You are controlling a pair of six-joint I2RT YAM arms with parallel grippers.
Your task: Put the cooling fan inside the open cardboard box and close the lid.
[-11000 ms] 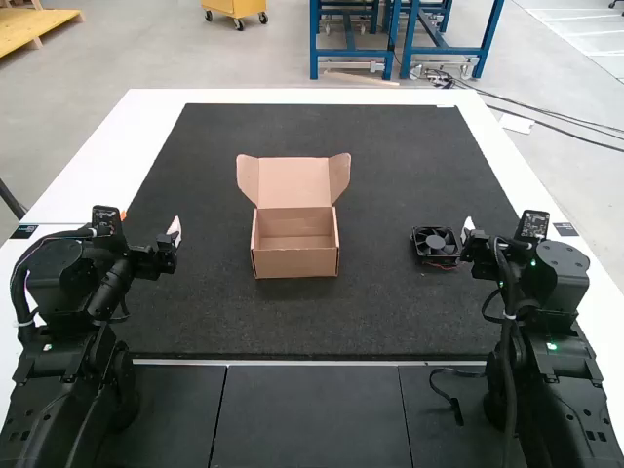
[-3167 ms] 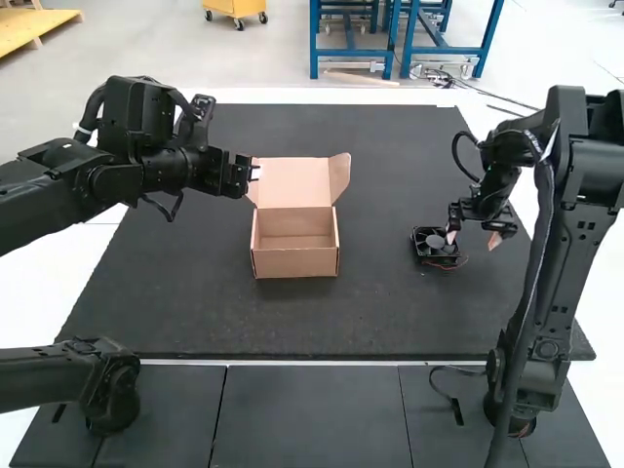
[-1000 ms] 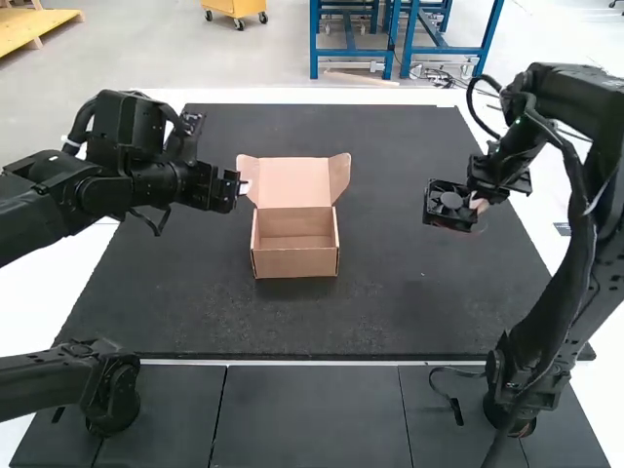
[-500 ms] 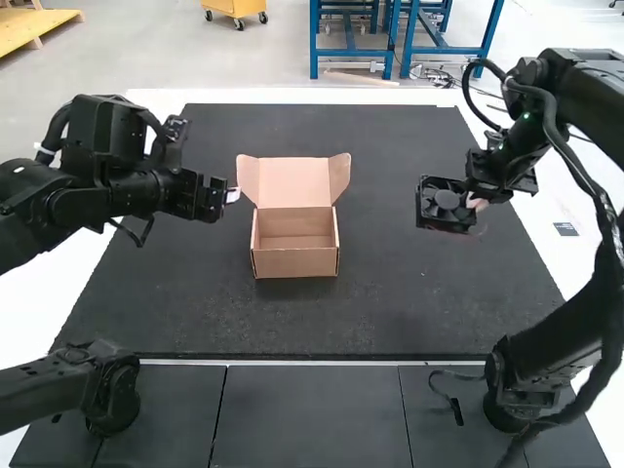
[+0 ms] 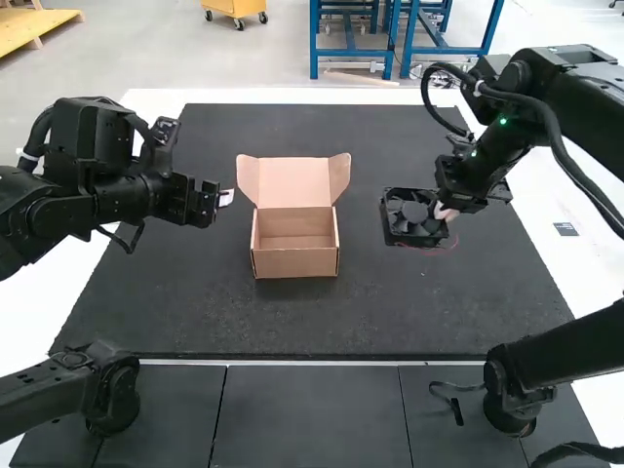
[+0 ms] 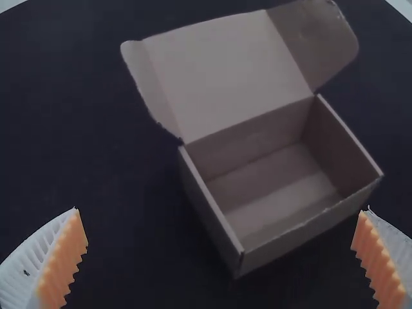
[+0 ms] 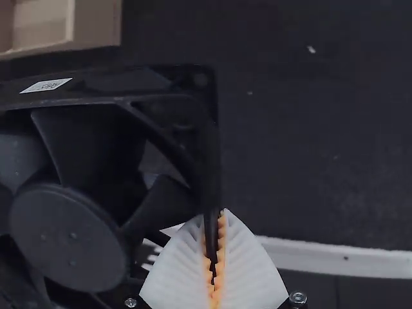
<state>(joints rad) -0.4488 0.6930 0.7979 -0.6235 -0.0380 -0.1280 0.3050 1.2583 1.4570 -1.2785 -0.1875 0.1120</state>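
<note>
**Fan in right claw, box lies past it**

My right gripper (image 5: 444, 209) is clamped on 1 edge of the cooling fan (image 5: 413, 216). The open cardboard box (image 5: 294, 257) sits near, straight past the fan from this claw. My left gripper (image 5: 220, 195), fingers apart, flanks the box's left side.

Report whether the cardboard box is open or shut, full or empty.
Open and empty: the cardboard box has its lid up and floor bare; the cooling fan is outside, in the right gripper.
</note>
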